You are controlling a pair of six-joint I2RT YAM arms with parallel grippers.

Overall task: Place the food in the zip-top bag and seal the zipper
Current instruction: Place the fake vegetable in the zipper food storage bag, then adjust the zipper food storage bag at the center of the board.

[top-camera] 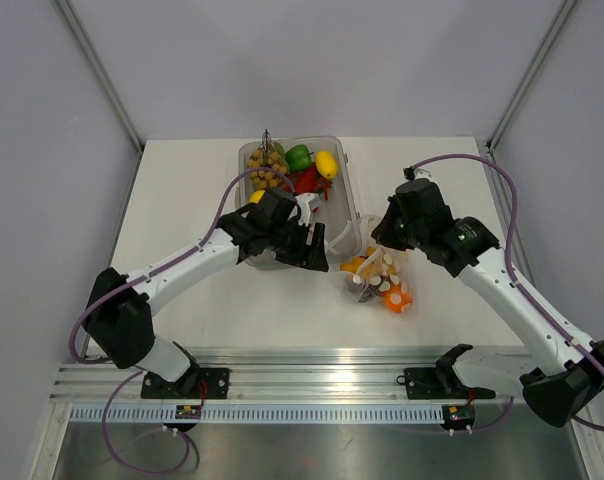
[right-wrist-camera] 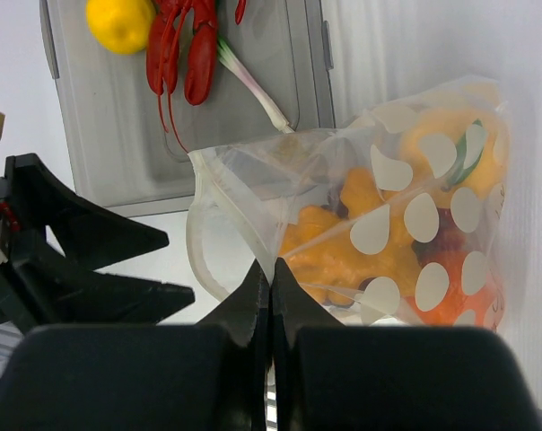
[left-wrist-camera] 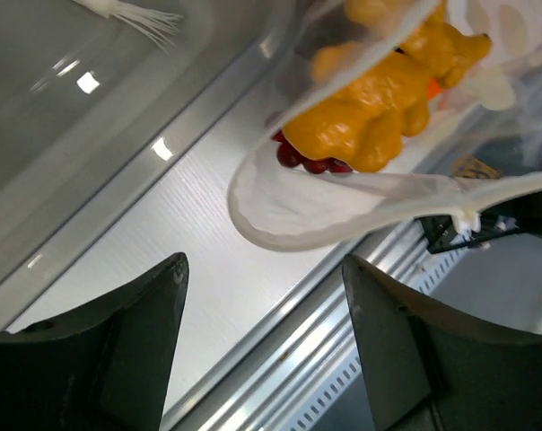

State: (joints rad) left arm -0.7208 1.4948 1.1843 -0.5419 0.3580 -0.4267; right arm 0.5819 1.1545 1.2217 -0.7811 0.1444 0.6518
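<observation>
Pinching the zip-top bag (right-wrist-camera: 406, 224) at its mouth edge, right gripper (right-wrist-camera: 271, 278) clamped; orange food (right-wrist-camera: 343, 256) just beyond the tips. Bag mouth ahead of left gripper (left-wrist-camera: 262, 269), spread apart, food inside.

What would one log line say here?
right jaws: shut on zip-top bag edge | left jaws: open, empty | bag mouth: open | food: some bagged, some in tray

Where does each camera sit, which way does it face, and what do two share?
Top external: above, behind the bases, looking down on the white table; both arms show.
Left wrist: on that wrist, facing the clear white-dotted plastic bag; open left gripper shows.
Right wrist: on that wrist, looking down; right gripper shows, shut on the bag's edge.
Shared: top and right wrist both show the yellow lemon in the clear rigid tray.
</observation>
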